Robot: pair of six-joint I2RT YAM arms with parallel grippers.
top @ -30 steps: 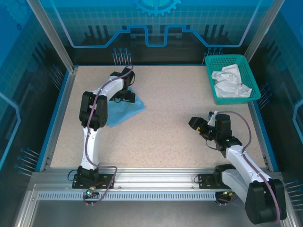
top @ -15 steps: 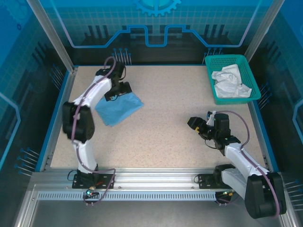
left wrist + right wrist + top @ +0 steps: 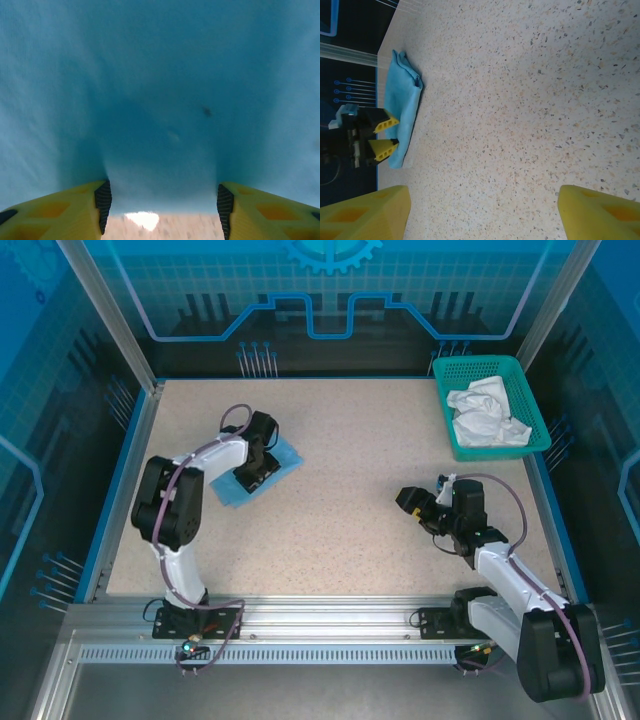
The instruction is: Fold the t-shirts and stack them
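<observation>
1. Left arm (image 3: 168,512) doubles back at its elbow. The left gripper (image 3: 256,464) points down onto the folded blue shirt (image 3: 288,452) at 10 o'clock, jaws partly open.
2. Right arm (image 3: 500,570) stretches low toward 11 o'clock. The right gripper (image 3: 410,502) is spread wide above the bare table (image 3: 340,540).
3. White shirt (image 3: 485,415) lies crumpled in the basket (image 3: 478,365) at 2 o'clock.

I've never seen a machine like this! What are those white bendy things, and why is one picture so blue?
Those are two robot arms, each ending in a two-finger gripper. One picture looks down from above: the left gripper is right over a blue shirt on the table, and a white shirt lies in the basket. The other pictures come from cameras on the wrists. The blue one is the left camera, close to that shirt. The right gripper hangs over bare table. Both are open.
</observation>
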